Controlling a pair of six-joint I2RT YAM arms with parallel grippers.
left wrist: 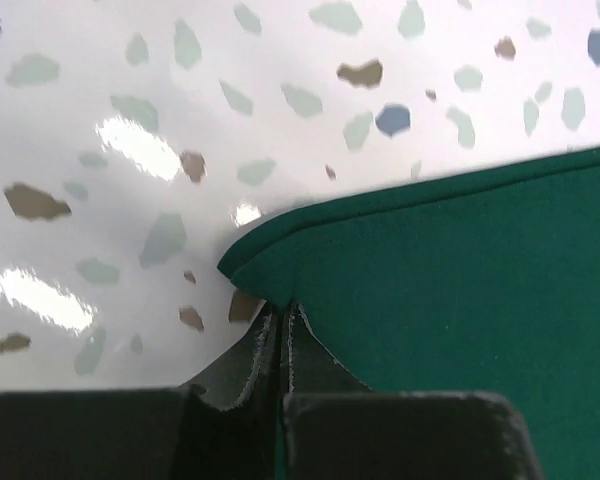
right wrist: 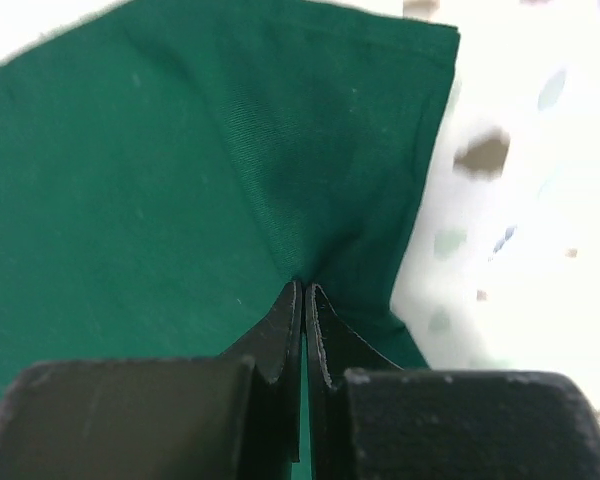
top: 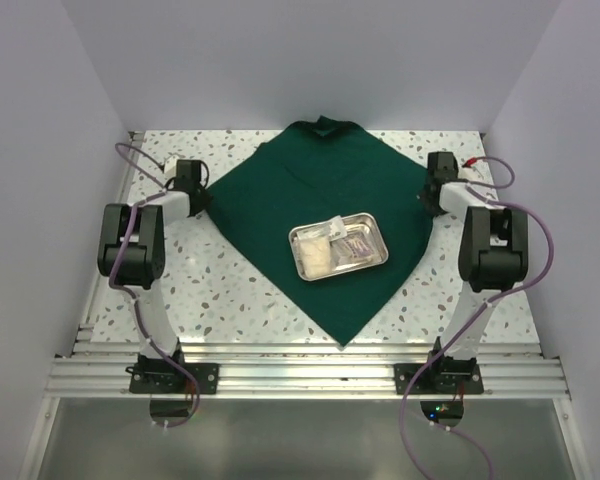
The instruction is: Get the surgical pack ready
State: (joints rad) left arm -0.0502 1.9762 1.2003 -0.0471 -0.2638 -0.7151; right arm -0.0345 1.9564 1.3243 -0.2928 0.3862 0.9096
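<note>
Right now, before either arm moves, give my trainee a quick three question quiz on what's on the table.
1. True or false: the steel tray lies on the green sheet.
2. What is the left claw shut on? A: the tray. B: a corner of the sheet. C: nothing.
3. How many claws pinch the sheet?

Key: 1 true. 2 B. 3 two; the right claw pinches it too.
</note>
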